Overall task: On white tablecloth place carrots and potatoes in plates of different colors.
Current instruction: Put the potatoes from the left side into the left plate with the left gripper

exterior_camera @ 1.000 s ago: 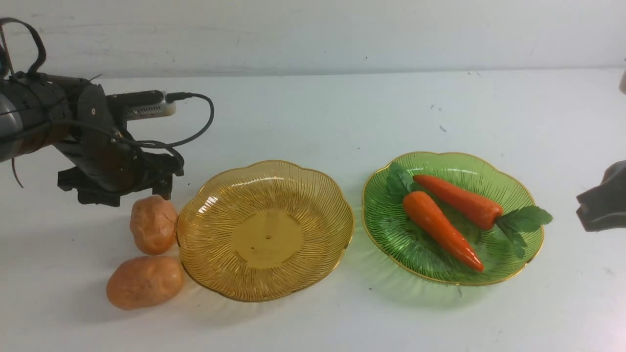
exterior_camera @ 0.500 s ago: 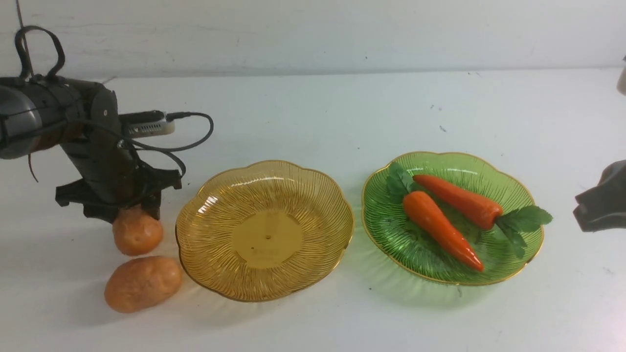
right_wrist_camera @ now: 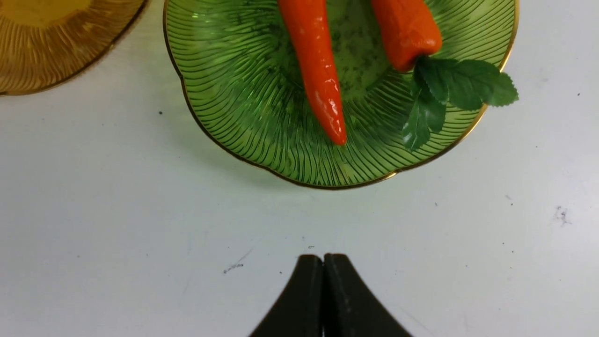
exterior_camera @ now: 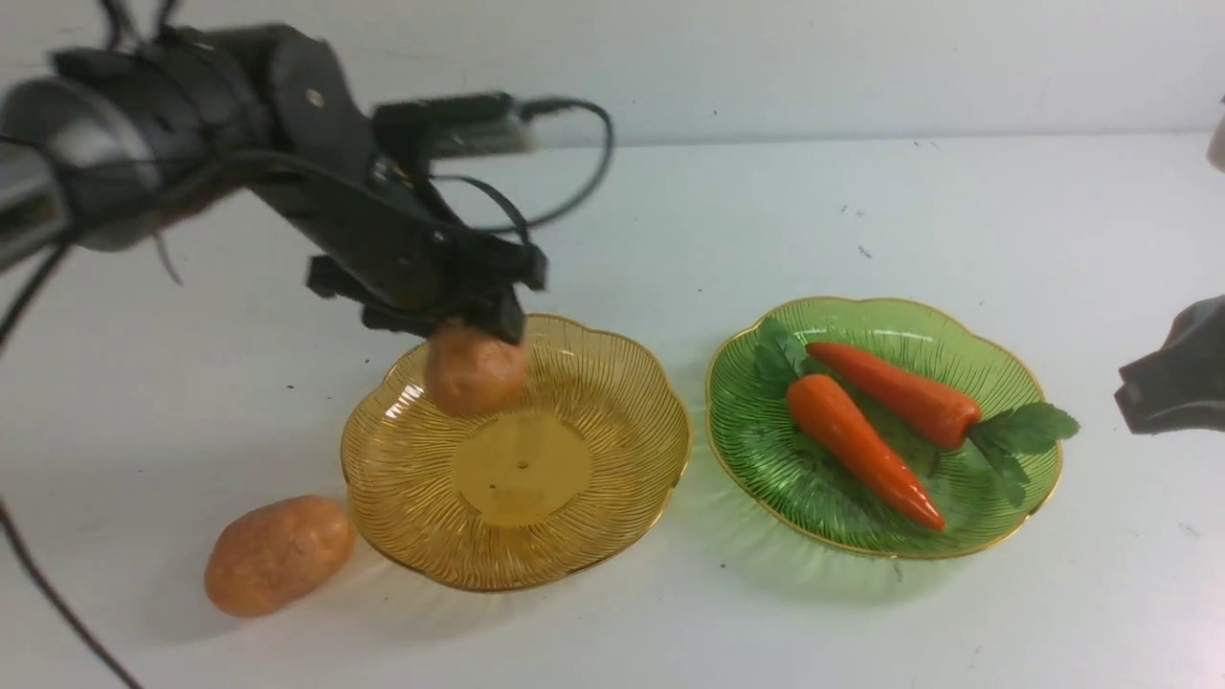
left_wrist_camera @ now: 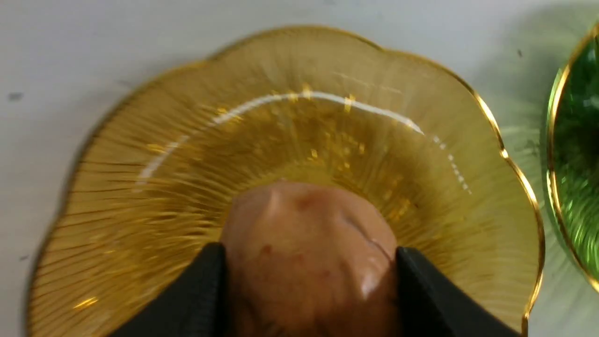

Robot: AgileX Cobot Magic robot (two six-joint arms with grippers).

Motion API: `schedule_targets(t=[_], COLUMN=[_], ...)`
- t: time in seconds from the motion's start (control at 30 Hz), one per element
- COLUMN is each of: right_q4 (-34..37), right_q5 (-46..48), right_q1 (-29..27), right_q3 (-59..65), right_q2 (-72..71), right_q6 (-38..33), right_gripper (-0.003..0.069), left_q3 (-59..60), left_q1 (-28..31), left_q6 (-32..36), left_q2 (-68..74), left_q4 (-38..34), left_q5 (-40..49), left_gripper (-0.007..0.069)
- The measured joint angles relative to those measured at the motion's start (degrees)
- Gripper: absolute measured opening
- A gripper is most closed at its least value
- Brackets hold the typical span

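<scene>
My left gripper [exterior_camera: 471,337] is shut on an orange-brown potato [exterior_camera: 475,371] and holds it above the far left part of the amber plate [exterior_camera: 612,498]. In the left wrist view the potato [left_wrist_camera: 309,252] sits between the black fingers [left_wrist_camera: 196,299] over the amber plate [left_wrist_camera: 449,187]. A second potato [exterior_camera: 278,553] lies on the white tablecloth [exterior_camera: 612,632] left of that plate. Two carrots [exterior_camera: 861,445] [exterior_camera: 900,392] lie in the green plate [exterior_camera: 1043,478]. My right gripper [right_wrist_camera: 323,260] is shut and empty over bare cloth near the green plate [right_wrist_camera: 224,107].
The right arm's dark body [exterior_camera: 1177,373] shows at the right edge, right of the green plate. A cable [exterior_camera: 565,191] loops off the left wrist. The table's far edge meets a white wall [exterior_camera: 766,57].
My left gripper closed on the far potato beside the amber plate, lifted it, and carried it right, over the plate. The other potato and the right arm hardly moved.
</scene>
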Motion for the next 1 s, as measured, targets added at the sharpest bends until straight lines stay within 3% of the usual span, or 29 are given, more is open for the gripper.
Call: schedule_targets(t=[0.13,0.33,0.4,0.47,0.53,0.57,0.6,0.63,0.7,0.73,0.83,1.0], right_q4=[0.0,0.0,0.0,0.0,0.0,0.0,0.0,0.0,0.0,0.0,0.0,0.47], right_q5=[-0.45,-0.52,-0.52,-0.52,-0.52,-0.52,-0.46,-0.46,-0.46,-0.15,0.69,0.97], right_q1=[0.0,0.0,0.0,0.0,0.0,0.0,0.0,0.0,0.0,0.0,0.0,0.0], right_q3=[0.0,0.0,0.0,0.0,0.0,0.02,0.02,0.02,0.02,0.02,0.02,0.02], right_q2=[0.0,0.0,0.0,0.0,0.0,0.0,0.0,0.0,0.0,0.0,0.0,0.0], right_q6=[0.0,-0.05,-0.05,-0.05,-0.11,-0.11,-0.18,-0.25,-0.4,-0.66,-1.04,-1.3], right_gripper=[-0.0015,-0.0015,-0.0015,-0.0015,-0.0015,-0.0015,-0.0015,-0.0015,-0.0015,-0.0015,-0.0015,-0.0015], left_q3=[0.05,-0.34,-1.12,-5.01,-7.43,-9.89,-10.04,-9.7,-5.94,-3.35,6.38,20.1], left_q1=[-4.25,-4.5,-4.5,-4.5,-4.5,-4.53,-4.53,-4.41,-3.45,-2.65,0.75,6.0], left_q6=[2.52,2.43,2.43,2.43,2.52,3.82,3.82,5.49,7.84,8.84,10.39,11.13], left_q2=[4.33,3.68,2.94,0.22,-0.61,-2.36,-2.36,-4.64,-7.94,-10.09,-16.18,-25.77], left_q4=[3.47,5.66,5.76,6.0,6.8,9.43,9.82,14.13,17.14,17.42,16.53,12.86], left_q5=[-1.24,-1.44,0.12,7.17,12.43,18.58,18.94,21.1,21.67,21.94,22.1,21.06], left_gripper=[0.0454,0.0653,0.0672,0.0679,0.0652,0.0553,0.0553,0.0344,0.0124,0.0063,0.001,0.0015])
